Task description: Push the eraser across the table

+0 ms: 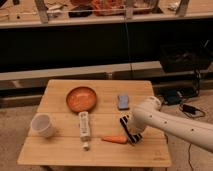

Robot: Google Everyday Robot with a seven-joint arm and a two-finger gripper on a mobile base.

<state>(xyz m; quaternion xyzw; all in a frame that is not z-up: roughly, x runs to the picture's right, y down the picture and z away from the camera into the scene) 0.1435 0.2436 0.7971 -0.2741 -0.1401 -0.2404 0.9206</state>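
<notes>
eraser (126, 128) front-right on desk (60, 150), just beside carrot (114, 139) tip. end effector (136, 131) right at eraser, wide or narrow can't tell. Risk: push likely catches carrot too, or eraser pivots off contact.

Wooden table (65, 152) carrying bowl (80, 98), sponge (123, 101), cup (42, 125), tube (84, 125), carrot (115, 139) and eraser (125, 127), with the gripper (133, 134) at its right front.
</notes>
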